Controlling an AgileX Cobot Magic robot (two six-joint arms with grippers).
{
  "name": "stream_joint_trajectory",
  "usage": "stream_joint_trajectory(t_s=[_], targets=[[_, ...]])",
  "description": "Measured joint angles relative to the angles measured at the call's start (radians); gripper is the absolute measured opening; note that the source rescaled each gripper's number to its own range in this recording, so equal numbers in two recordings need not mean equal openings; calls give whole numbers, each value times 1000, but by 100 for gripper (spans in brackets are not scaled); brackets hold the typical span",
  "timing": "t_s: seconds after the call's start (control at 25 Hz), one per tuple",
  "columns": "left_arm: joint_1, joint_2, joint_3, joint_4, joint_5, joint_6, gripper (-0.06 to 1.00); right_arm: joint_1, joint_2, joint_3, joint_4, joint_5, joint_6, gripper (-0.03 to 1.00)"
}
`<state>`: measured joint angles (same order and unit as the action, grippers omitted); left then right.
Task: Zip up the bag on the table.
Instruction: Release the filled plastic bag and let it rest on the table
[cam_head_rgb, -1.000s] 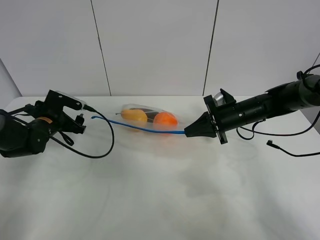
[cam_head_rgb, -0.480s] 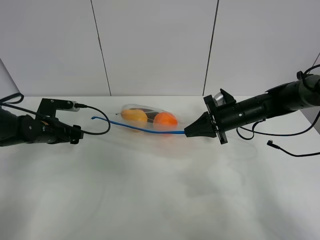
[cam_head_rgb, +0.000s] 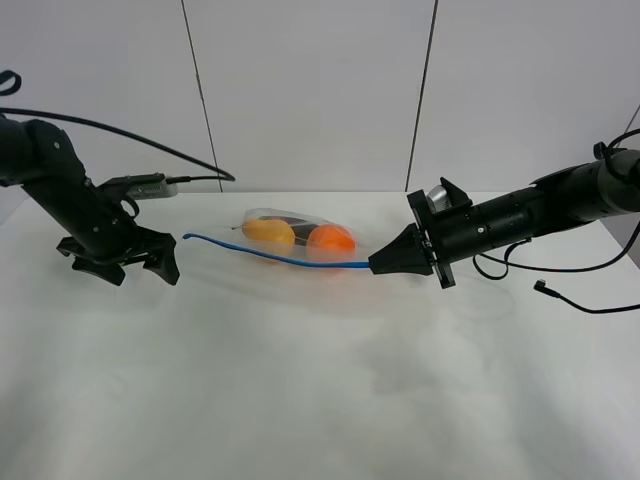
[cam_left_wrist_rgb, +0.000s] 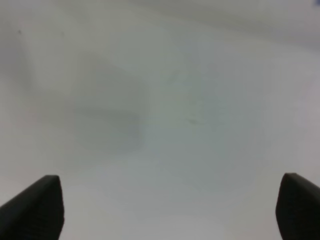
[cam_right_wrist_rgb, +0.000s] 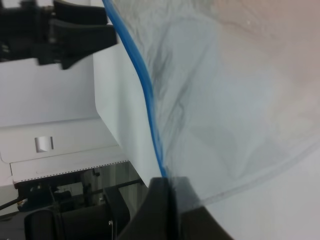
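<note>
The clear bag (cam_head_rgb: 300, 240) lies on the white table (cam_head_rgb: 320, 400) with two orange fruits and a dark one inside. Its blue zipper strip (cam_head_rgb: 270, 255) runs along the near edge. My right gripper (cam_head_rgb: 377, 265) is shut on the strip's right end; the right wrist view shows the strip (cam_right_wrist_rgb: 145, 90) running into the closed fingers (cam_right_wrist_rgb: 162, 197). My left gripper (cam_head_rgb: 125, 268) points down at the table, left of the strip's free end, open and empty. Its fingertips (cam_left_wrist_rgb: 37, 207) show wide apart over bare table.
A loose black cable (cam_head_rgb: 590, 305) lies on the table at the far right. The left arm's cable (cam_head_rgb: 150, 135) arcs above the table's back left. White wall panels stand behind the table.
My left arm has turned, so its gripper now points down at the table nearer the strip's free end. The right gripper and bag have not moved.
</note>
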<state>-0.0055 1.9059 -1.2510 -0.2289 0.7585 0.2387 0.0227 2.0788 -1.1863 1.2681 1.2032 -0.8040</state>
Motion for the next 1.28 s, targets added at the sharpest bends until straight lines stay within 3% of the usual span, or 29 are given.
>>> stream_joint_trajectory(t_s=[0.24, 0.4, 0.6, 0.92, 1.28], targets=[[0, 0, -155, 88, 245, -142, 99, 0, 0, 0, 0, 0, 0, 0], [0, -2, -221, 127, 406, -180, 99, 0, 0, 0, 0, 0, 0, 0], [0, -59, -211, 130, 443, -197, 100, 0, 0, 0, 0, 0, 0, 0], [0, -359, 29, 142, 449, -211, 100, 0, 0, 0, -3, 0, 0, 0], [0, -860, 441, 167, 454, -212, 100, 0, 0, 0, -4, 0, 0, 0]])
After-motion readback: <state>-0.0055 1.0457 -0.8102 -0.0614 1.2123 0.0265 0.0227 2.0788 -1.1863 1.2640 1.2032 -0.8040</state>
